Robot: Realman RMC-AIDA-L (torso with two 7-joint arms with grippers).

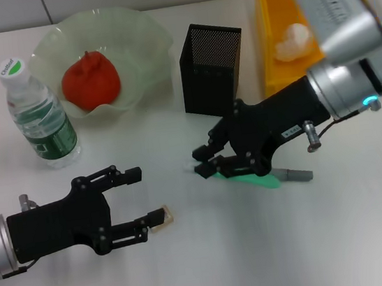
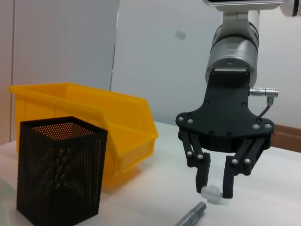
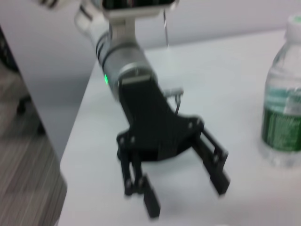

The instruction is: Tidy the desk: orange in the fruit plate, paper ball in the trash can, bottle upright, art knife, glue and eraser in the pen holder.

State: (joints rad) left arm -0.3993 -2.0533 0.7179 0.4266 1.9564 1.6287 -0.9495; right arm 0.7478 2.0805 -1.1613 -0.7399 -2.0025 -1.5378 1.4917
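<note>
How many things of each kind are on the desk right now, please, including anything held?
Containers: 3 (fruit plate, pen holder, trash can)
Bottle: 1
Orange: 1
Paper ball: 1
Loose stationery: 3 (eraser, green art knife, grey stick)
Total: 9

The head view looked down on the desk (image 1: 372,232) from above. The left wrist view sat low, facing the right gripper (image 2: 214,190) closely. The right wrist view faced the left gripper (image 3: 186,195). Both wrist-view grippers also appeared in the head view.
</note>
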